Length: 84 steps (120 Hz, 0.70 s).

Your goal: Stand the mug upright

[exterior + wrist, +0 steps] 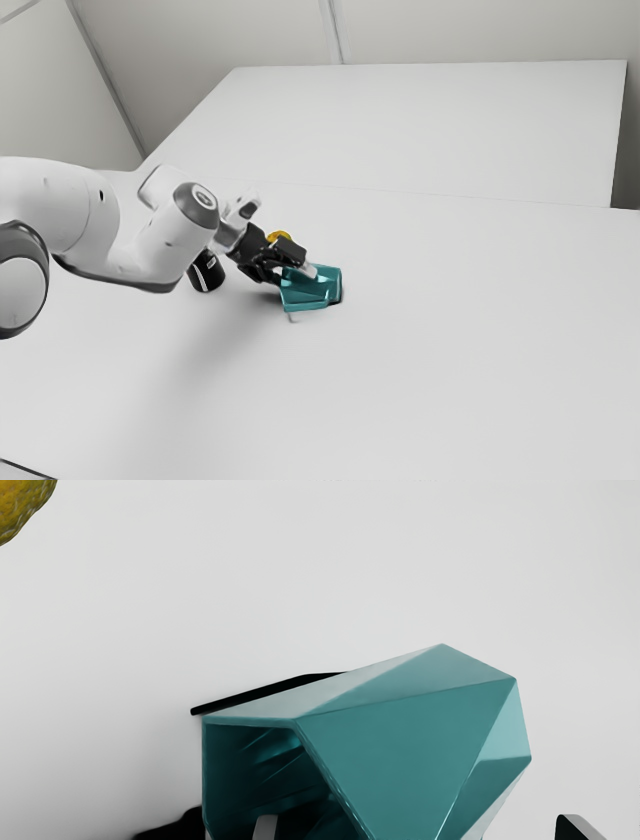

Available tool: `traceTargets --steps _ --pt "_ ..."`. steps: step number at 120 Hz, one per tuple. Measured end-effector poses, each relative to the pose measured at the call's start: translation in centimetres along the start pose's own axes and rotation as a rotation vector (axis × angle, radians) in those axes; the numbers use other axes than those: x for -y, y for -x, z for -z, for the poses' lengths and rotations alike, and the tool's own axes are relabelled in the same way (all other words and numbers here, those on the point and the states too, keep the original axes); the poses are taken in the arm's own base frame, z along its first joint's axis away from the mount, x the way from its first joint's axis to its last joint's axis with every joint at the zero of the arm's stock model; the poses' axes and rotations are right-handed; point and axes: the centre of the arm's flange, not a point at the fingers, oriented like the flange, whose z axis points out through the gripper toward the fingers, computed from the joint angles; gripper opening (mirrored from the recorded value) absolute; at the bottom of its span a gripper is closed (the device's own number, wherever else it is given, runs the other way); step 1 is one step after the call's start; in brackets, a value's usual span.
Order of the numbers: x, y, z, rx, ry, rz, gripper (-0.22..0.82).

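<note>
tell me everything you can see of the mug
The mug is teal, glossy and faceted, perhaps ceramic. It lies on its side on the white table, its angular mouth showing a dark interior. The open gripper has one finger at the mouth, the other beyond the base; whether either touches is unclear.

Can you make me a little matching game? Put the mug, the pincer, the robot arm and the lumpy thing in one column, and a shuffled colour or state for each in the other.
1. Mug
2. Pincer
3. Robot arm
4. Lumpy thing

A. Yellow
B. Black and open
C. Teal, lying on its side
D. Mostly white

Right pairs: 1-C, 2-B, 3-D, 4-A
</note>
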Motion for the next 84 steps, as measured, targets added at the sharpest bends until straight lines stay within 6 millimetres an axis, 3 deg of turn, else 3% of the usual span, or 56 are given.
traceTargets --steps 41,84 --pt "0.67 0.21 -0.61 -0.042 0.042 -0.062 0.60" --pt "0.02 0.14 -0.95 -0.086 0.079 -0.135 0.36"
